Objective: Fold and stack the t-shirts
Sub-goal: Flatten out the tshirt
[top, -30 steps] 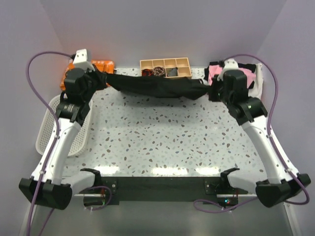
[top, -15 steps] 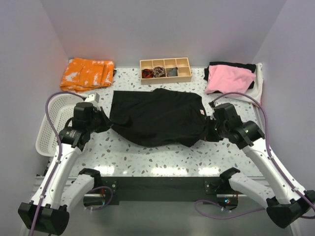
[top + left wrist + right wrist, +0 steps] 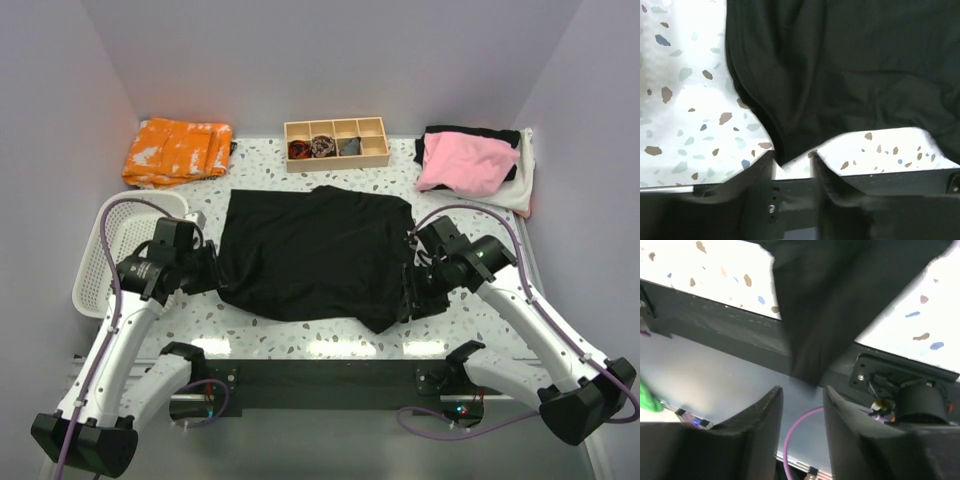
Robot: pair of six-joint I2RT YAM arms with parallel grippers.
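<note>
A large black t-shirt point(image 3: 315, 255) lies spread on the speckled table, its near right corner close to the front edge. My left gripper point(image 3: 212, 272) is at its left hem. In the left wrist view that gripper point(image 3: 792, 159) is open, and a corner of the black t-shirt point(image 3: 840, 75) just reaches between its fingertips. My right gripper point(image 3: 412, 298) is at the shirt's near right corner. In the right wrist view it point(image 3: 802, 390) is open, with the black t-shirt point(image 3: 825, 305) beyond its tips. A pink t-shirt point(image 3: 465, 162) tops black and white ones at the back right.
An orange patterned cloth point(image 3: 178, 150) lies at the back left. A wooden compartment tray point(image 3: 336, 127) with small rolled fabric pieces stands at the back middle. A white basket point(image 3: 100, 262) sits at the table's left edge, beside my left arm.
Both grippers carried the stretched black t-shirt from the back of the table toward the front and laid it down. Both jaws have now opened and the shirt lies loose.
</note>
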